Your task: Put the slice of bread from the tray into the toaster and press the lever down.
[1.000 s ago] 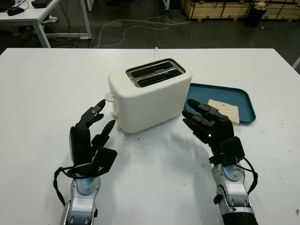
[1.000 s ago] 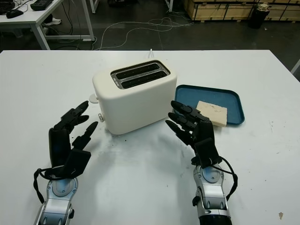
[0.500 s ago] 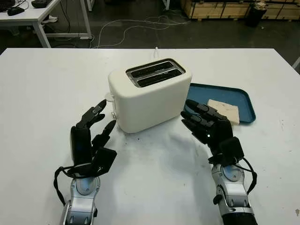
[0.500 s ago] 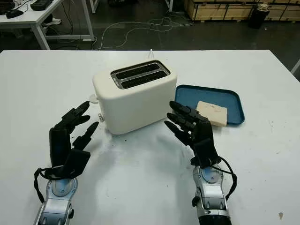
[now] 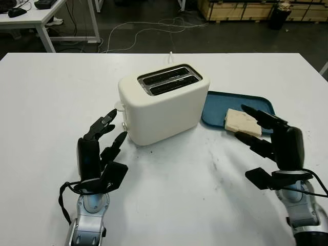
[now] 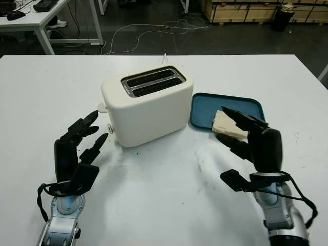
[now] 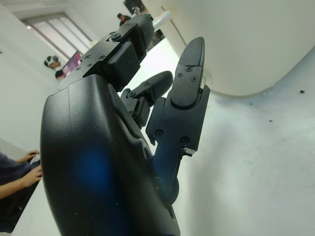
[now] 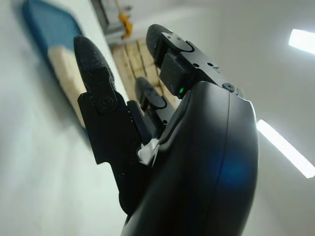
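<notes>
Left eye view puts the bread (image 5: 242, 122) in the tray (image 5: 220, 100), just ahead of the right hand (image 5: 274, 141), which holds nothing (the nearer one). Left hand (image 5: 100, 146), also unladen, hovers by the toaster (image 5: 161, 102).

The left hand (image 5: 100, 148) and right hand (image 5: 274, 146) are both black, each with three segmented fingers and a smooth, glossy shell at the back. Small round screws dot the finger links (plainest in the wrist views), and a green light glows on a right finger (image 8: 180, 90). Behind each hand sits a silver-grey wrist with a round joint, looped by thin black cables.
</notes>
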Tool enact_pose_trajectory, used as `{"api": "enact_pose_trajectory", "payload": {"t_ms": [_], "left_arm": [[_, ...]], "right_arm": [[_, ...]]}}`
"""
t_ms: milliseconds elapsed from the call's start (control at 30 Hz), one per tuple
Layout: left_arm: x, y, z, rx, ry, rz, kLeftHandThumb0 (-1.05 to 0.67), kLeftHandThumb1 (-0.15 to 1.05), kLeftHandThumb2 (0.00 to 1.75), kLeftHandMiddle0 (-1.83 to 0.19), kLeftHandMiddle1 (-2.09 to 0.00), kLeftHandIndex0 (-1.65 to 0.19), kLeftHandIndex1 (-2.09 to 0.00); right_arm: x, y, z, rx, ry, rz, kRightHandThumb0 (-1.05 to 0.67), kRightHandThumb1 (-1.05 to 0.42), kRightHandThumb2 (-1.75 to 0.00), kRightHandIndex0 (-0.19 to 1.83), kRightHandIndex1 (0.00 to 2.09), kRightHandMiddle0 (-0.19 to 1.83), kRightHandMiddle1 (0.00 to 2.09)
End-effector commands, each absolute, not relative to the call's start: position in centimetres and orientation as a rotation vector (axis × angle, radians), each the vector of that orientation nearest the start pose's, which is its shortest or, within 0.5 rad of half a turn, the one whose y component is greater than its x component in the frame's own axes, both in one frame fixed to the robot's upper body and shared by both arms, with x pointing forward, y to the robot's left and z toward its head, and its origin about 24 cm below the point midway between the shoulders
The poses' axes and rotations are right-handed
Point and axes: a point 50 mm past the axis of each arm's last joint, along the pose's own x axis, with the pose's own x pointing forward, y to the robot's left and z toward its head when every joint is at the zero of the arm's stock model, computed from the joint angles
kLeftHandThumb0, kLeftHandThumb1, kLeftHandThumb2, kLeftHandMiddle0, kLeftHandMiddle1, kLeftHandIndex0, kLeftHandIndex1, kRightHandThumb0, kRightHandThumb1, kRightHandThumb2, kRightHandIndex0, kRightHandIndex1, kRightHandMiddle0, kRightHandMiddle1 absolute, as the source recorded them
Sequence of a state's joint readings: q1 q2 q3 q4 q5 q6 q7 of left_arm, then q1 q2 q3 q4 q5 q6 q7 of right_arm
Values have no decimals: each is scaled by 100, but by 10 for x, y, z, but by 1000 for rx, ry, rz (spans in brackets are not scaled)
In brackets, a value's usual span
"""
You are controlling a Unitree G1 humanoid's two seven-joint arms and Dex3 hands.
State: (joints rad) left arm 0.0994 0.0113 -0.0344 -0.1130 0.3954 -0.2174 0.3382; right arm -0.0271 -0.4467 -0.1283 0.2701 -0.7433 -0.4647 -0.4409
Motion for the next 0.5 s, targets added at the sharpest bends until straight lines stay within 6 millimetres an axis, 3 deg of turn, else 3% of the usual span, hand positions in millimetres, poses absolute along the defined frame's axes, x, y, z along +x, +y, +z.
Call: {"api": "enact_pose_trajectory", "payload": {"t_ms": [0,467], "left_arm": [[229,154,71,346,-318,282,-28,92,17,-49,-83,-72,-1],[229,156,72,352,-325,287,-29,92,17,-49,-82,-73,-1]], "right_arm": [[248,-257,60,-1163,-357,-226,-54,-79,0,58,0,57,0],[275,-270,40,-1321,-185,-151,-61,-76,0,40,0,42,0]]}}
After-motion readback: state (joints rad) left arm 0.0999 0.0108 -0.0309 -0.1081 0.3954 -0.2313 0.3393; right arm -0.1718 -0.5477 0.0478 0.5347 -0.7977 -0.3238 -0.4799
